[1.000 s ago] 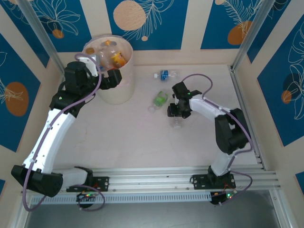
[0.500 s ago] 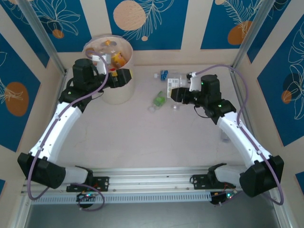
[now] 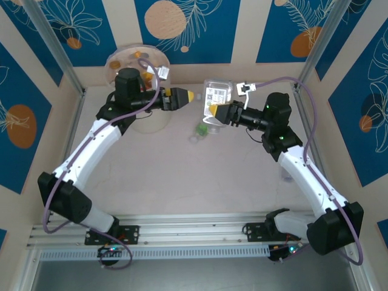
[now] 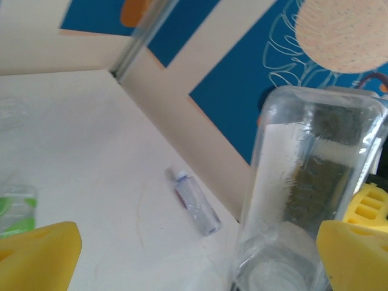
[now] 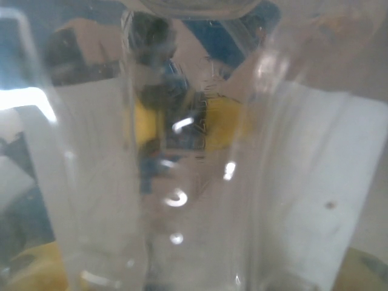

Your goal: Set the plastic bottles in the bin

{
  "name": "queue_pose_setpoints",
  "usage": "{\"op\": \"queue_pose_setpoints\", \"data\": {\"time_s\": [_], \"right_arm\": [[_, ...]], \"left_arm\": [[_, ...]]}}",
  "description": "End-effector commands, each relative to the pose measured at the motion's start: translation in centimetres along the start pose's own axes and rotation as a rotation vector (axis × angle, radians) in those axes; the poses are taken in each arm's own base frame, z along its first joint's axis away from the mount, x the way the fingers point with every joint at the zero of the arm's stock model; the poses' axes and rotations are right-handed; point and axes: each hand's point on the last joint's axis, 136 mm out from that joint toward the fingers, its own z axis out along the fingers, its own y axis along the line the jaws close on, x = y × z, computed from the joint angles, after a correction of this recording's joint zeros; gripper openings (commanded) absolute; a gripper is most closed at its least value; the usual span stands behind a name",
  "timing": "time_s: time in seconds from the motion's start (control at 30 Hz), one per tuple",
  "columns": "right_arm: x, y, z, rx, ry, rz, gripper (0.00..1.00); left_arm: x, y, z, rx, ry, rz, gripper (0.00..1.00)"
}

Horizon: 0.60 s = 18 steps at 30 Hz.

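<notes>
Clear bottle (image 3: 217,95) in right tool (image 3: 213,112), left tool (image 3: 188,96) agape beside it

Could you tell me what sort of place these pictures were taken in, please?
Probably a lab robot cell, not a home: the left arm and right arm bolted to an aluminium rail, and a small table boxed in by blue printed panels.

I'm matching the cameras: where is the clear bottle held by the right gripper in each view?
Top external: clear bottle upper centre, in the right gripper.
Left wrist: right side of the picture.
Right wrist: close up, centre.
Shared landmark: the blue wall panel.
</notes>
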Motion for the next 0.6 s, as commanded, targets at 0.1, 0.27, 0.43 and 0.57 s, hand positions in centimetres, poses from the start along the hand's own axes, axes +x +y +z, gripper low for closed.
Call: {"op": "queue_pose_setpoints", "data": {"time_s": [0.1, 0.27, 0.43, 0.57], "right_arm": [[-0.4, 1.1, 1.5, -0.114, 0.030, 0.021, 0.49], [-0.5, 1.3, 1.8, -0.127, 0.031, 0.022, 0.49], [-0.6, 2.3, 2.0, -0.158, 0.030, 0.009, 0.49], [-0.8, 3.1, 2.2, -0.172, 0.027, -0.008, 0.49]], "left_arm": [[-1.1, -5.6, 0.9, 0.179, 0.023, 0.100, 1.00], [-1.1, -6.6, 1.5, 0.211, 0.037, 0.103, 1.00], [-1.0, -5.6, 2.3, 0.186, 0.056, 0.064, 1.00], [-0.7, -4.8, 2.7, 0.168, 0.066, 0.046, 1.00]]}}
